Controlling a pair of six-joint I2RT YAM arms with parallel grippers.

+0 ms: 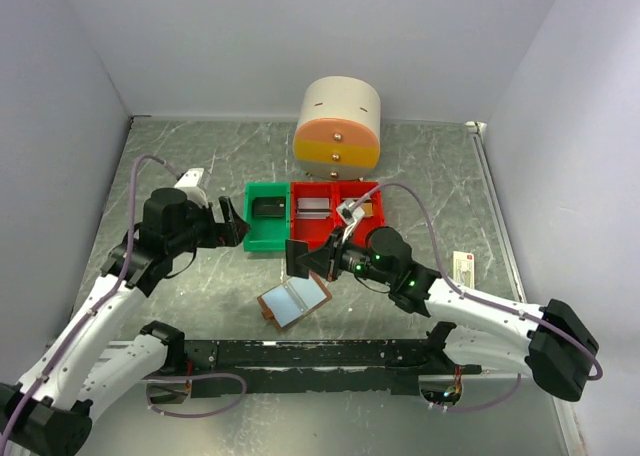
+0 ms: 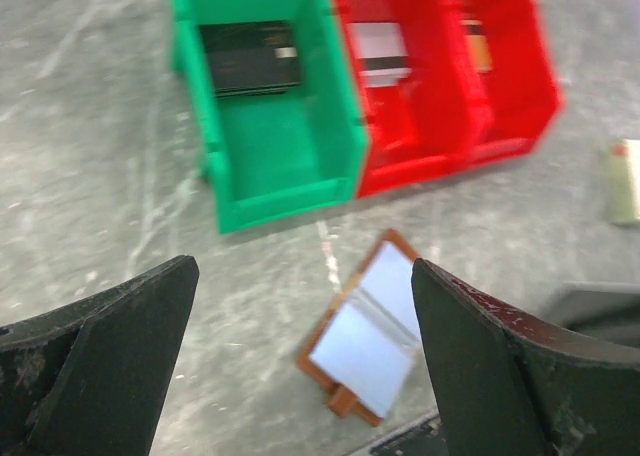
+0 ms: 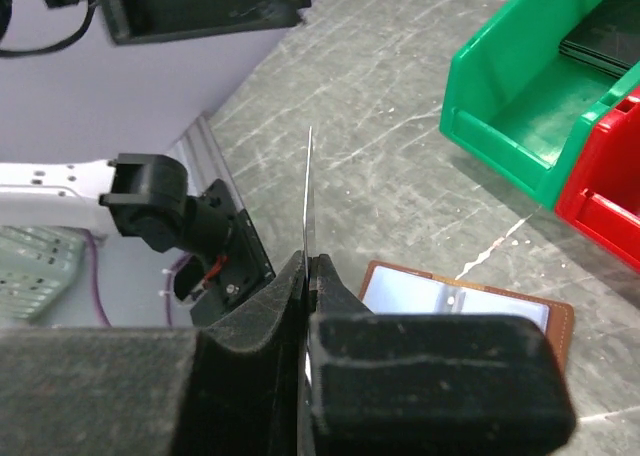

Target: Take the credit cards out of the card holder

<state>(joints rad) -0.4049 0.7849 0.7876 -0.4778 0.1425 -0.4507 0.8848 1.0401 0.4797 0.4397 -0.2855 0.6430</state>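
Top external view: on the grey table, toward its far edge, three open bins in a row, walls touching. At the left, the green bin, with a black card flat on its floor at the far end. In the middle, the first red bin, with a pale striped card inside. At the right, the second red bin, with an orange-brown card inside, partly behind a cable. Behind the row, against the far edge, a round cream-and-orange drawer unit. Close to the right edge, a cream box with a red mark. Between the bins and the near edge, the card holder, spread open and flat, pale blue-grey panels up, brown border around them, turned at an angle to the table edges. Just above and beyond it, the right gripper, jaws pressed together on a thin card; from the right wrist view, card seen edge-on, upright, sticking out past the fingertips, colour impossible to tell, holder lying on the table below. Left of the green bin, the left gripper, jaws spread wide and holding nothing; from the left wrist view, aimed over bare table toward the bins and holder.
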